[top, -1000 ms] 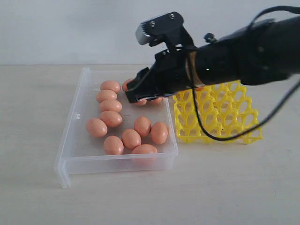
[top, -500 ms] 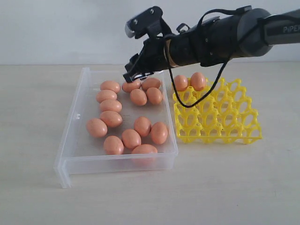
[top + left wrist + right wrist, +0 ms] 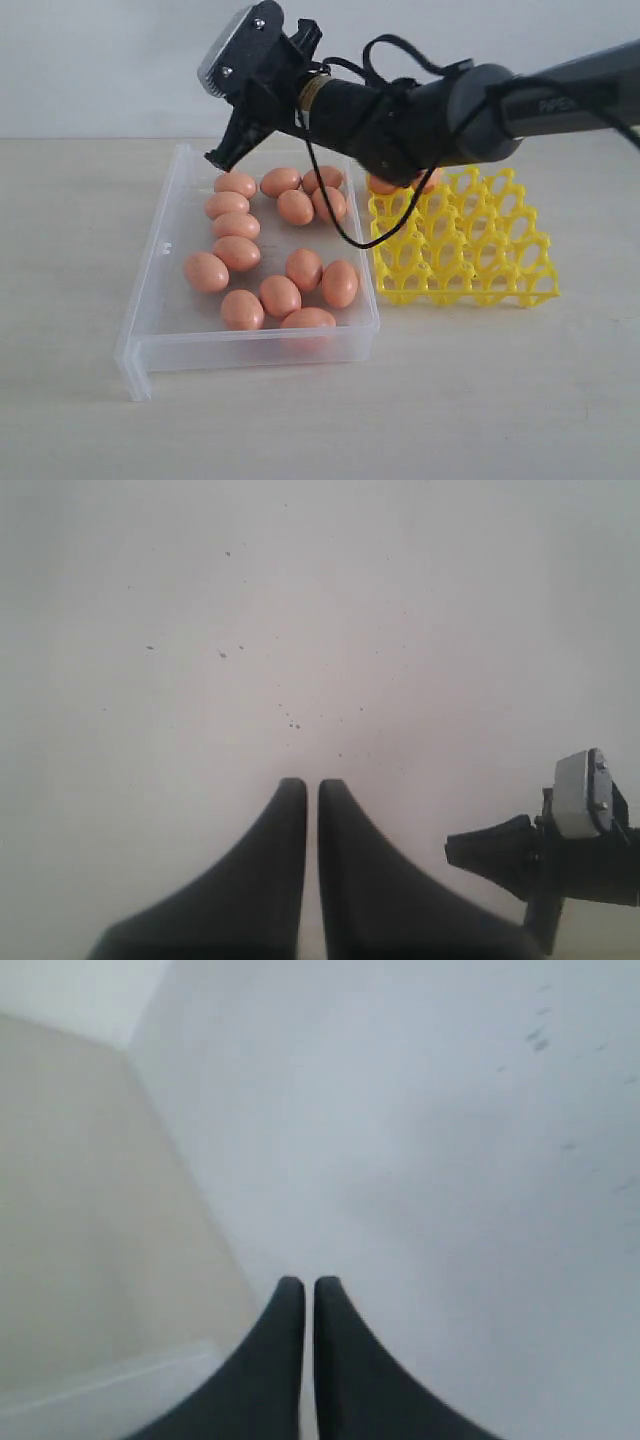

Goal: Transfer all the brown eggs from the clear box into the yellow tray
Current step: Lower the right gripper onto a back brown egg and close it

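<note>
Eggs (image 3: 280, 295) lie loose in the clear box (image 3: 250, 350) on the left of the pale table (image 3: 500, 400) in the exterior view. I count fourteen brown ones, spread from the near wall to the far one. The yellow tray (image 3: 480, 260) stands just beside the box on its right. Two more eggs (image 3: 382, 185) sit in its far left cups, half hidden behind the dark arm. That arm reaches in from the right and across the middle. The right gripper (image 3: 214, 159) hangs above the far left corner of the box, clear of the eggs below — its fingers pressed together with nothing between them.

In the left wrist view the left gripper (image 3: 312, 785) points at a bare, pale, speckled surface. Its two dark fingers are drawn together and empty. The other arm's wrist, with its grey camera block, shows off to one side.

The right wrist view is blurred — pale wall and a stretch of beige tabletop. The same dark fingers meet at their tips, gripping nothing.
</note>
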You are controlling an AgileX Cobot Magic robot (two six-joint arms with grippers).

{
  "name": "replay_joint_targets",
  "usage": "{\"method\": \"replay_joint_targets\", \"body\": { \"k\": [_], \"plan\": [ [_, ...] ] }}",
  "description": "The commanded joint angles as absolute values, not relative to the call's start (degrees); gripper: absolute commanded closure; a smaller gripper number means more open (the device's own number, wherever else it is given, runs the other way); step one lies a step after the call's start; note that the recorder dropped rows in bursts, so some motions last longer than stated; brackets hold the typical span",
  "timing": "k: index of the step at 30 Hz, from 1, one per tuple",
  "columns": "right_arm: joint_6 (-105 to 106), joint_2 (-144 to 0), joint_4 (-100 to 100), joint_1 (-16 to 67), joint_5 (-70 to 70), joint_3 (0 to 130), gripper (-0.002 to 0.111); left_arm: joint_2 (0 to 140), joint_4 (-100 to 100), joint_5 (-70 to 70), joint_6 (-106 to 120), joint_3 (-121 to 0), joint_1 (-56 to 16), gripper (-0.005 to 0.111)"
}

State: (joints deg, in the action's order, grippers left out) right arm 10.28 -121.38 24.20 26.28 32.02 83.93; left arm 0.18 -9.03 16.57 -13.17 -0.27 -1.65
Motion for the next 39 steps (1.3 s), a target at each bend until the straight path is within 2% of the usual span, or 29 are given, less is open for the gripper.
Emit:
{"method": "replay_joint_targets", "body": {
  "k": [1, 2, 3, 5, 6, 7, 8, 9, 10, 12, 15, 19, 23, 39],
  "plan": [
    [41.48, -124.10, -21.05, 30.31, 44.68, 84.35, 0.109, 0.00, -8.58, 16.38, -13.40, 0.00, -1.90, 0.102],
    [39.98, -124.20, -23.48, 30.15, 42.15, 84.82, 0.109, 0.00, -8.58, 16.41, -13.40, 0.00, -1.90, 0.102],
    [38.92, -124.06, -24.33, 29.19, 33.53, 86.05, 0.109, 0.00, -8.58, 16.41, -13.40, 0.00, -1.90, 0.102],
    [36.55, -123.91, -23.07, 26.73, 9.70, 91.15, 0.109, 0.00, -8.58, 16.41, -13.40, 0.00, -1.90, 0.102],
    [34.78, -125.06, -23.45, 23.89, -14.12, 98.40, 0.108, 0.00, -8.58, 16.41, -13.40, 0.00, -1.90, 0.102],
    [33.41, -125.75, -23.81, 22.70, -23.03, 101.90, 0.106, 0.00, -8.58, 16.41, -13.40, 0.00, -1.90, 0.102],
    [30.95, -127.06, -23.69, 20.98, -35.38, 108.02, 0.096, 0.00, -8.58, 16.41, -13.40, 0.00, -1.90, 0.102],
    [30.79, -127.47, -23.23, 20.60, -38.54, 110.05, 0.088, 0.00, -8.58, 16.41, -13.40, 0.00, -1.90, 0.102],
    [28.93, -128.41, -21.27, 20.57, -43.44, 114.00, 0.068, 0.00, -8.58, 16.41, -13.40, 0.00, -1.90, 0.102],
    [24.63, -130.04, -16.26, 21.14, -47.39, 118.32, 0.054, 0.00, -8.58, 16.41, -13.40, 0.00, -1.90, 0.102],
    [21.06, -134.95, -6.63, 21.86, -56.25, 124.43, 0.064, 0.00, -8.58, 16.41, -13.40, 0.00, -1.90, 0.102],
    [21.55, -140.86, -7.73, 21.83, -59.63, 129.36, 0.058, 0.00, -8.58, 16.41, -13.40, 0.00, -1.90, 0.102],
    [22.79, -142.44, -7.20, 21.83, -57.75, 132.62, 0.058, 0.00, -8.58, 16.41, -13.40, 0.00, -1.90, 0.102],
    [24.39, -145.79, -11.17, 21.83, -49.75, 132.62, 0.058, 0.00, -8.58, 16.22, -13.40, 0.00, -1.90, 0.102]
  ]
}}
